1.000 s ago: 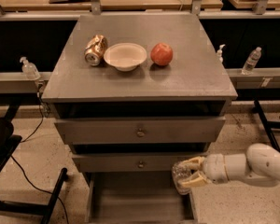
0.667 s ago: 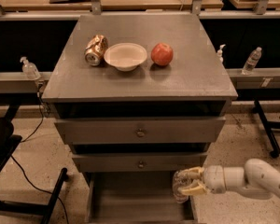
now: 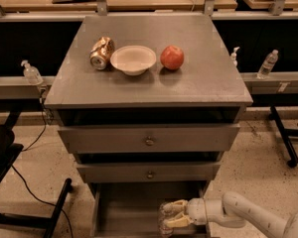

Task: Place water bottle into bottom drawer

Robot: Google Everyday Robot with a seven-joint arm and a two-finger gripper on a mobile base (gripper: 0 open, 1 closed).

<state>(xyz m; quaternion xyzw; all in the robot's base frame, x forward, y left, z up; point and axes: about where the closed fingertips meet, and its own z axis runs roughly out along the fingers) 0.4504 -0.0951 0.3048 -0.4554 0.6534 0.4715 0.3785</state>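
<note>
Grey bottom drawer (image 3: 124,207) has the gripper (image 3: 175,214) over it, clasping the water bottle (image 3: 163,223).

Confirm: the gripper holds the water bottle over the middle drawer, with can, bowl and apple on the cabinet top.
Wrong drawer. In the camera view the gripper holds the water bottle over the open bottom drawer; can, bowl and apple are on the cabinet top.

view: high front, facing cabinet (image 3: 188,90) | mid-range | claw (image 3: 167,215) bottom-right
</note>
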